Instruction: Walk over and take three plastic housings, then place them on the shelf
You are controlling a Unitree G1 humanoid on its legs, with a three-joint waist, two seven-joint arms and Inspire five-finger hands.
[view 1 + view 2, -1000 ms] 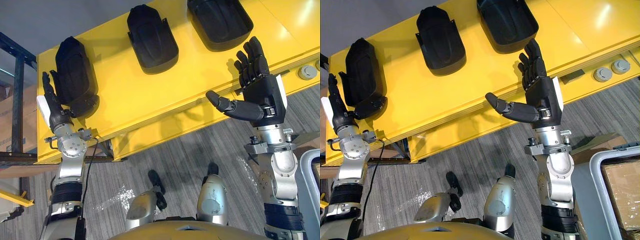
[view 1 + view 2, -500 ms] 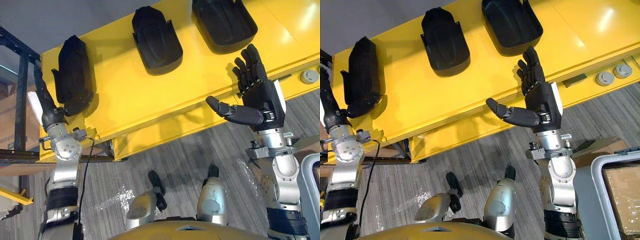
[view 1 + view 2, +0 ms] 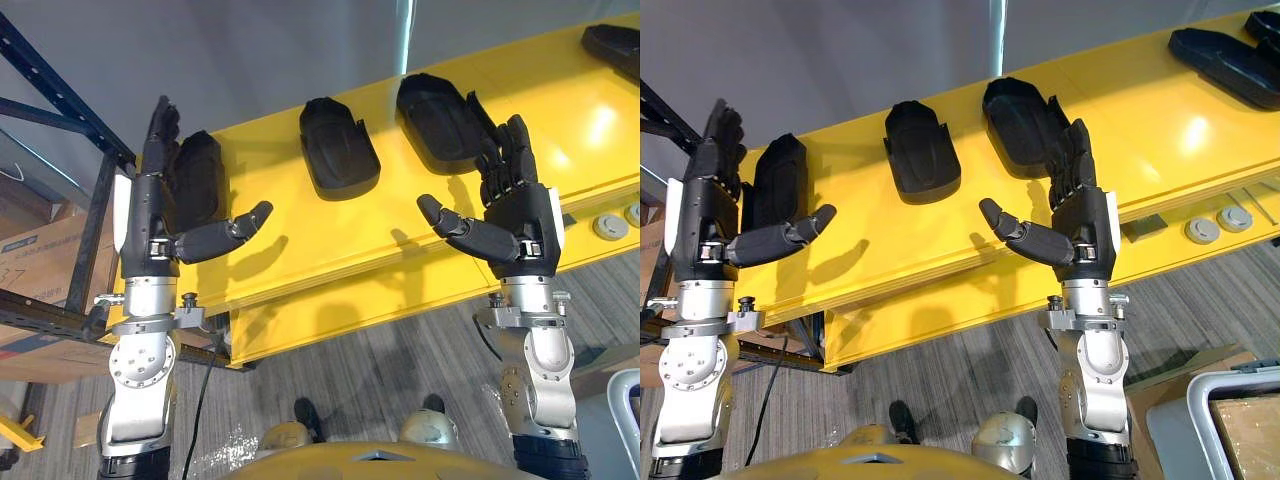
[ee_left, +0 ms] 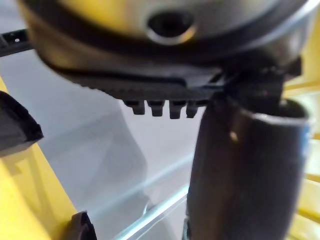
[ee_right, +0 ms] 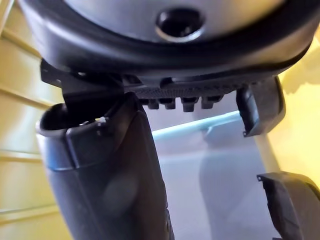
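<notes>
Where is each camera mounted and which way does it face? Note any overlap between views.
Left eye view: on the head, looking down at the yellow table and black plastic housings; both arms show, left hand and right hand open.
Right eye view: beside it on the head; shares that same table, housings and hands, slightly offset.
Left wrist view: on the left wrist, looking along the left hand toward the table and a housing's edge.
Right wrist view: on the right wrist, along the right hand, toward the table and a housing.
</notes>
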